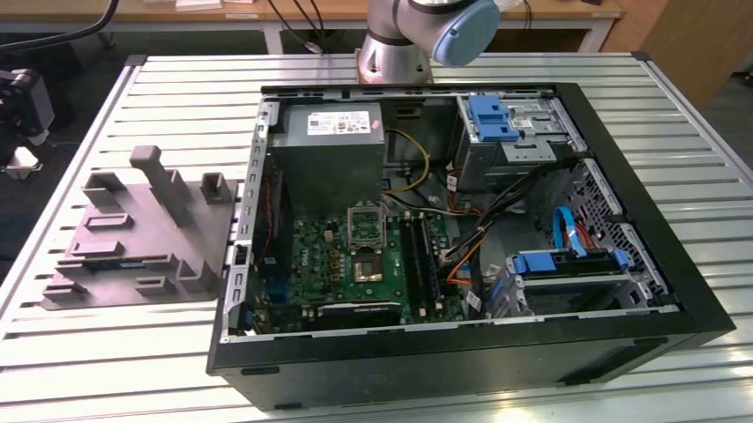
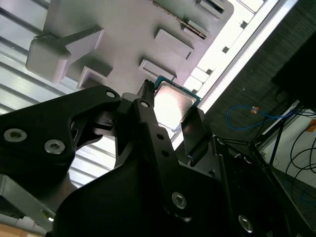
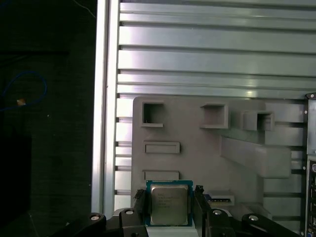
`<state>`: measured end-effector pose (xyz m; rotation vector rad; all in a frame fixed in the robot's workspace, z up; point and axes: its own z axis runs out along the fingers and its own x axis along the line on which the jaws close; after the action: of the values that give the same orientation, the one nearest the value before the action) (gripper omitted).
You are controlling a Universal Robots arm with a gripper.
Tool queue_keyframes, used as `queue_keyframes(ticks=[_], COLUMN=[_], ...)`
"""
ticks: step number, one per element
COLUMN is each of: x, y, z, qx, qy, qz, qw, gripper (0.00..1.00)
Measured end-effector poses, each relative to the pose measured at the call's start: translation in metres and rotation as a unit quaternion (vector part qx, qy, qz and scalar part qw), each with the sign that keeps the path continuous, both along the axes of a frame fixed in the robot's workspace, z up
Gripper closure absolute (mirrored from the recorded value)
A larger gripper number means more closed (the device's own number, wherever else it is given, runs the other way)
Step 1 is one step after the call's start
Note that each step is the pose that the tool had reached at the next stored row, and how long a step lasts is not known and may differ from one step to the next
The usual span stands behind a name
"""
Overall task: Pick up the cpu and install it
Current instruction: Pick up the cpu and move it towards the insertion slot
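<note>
Two black fingers (image 3: 140, 203) of the gripper (image 3: 170, 198) were closed onto opposite edges of the cpu (image 3: 170, 205). It was held over the grey fixture tray (image 3: 197, 128), which was laid on the slatted aluminium table (image 3: 212, 59) beside the open computer case (image 1: 471, 220).
</note>
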<state>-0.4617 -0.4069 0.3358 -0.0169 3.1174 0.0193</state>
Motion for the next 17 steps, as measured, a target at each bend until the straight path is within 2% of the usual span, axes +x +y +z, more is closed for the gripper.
queue_keyframes(ticks=[17], x=[0.0], y=[0.0], z=[0.0075], qx=[0.0], qy=[0.0], qz=[0.0], qw=[1.0], gripper=[0.53])
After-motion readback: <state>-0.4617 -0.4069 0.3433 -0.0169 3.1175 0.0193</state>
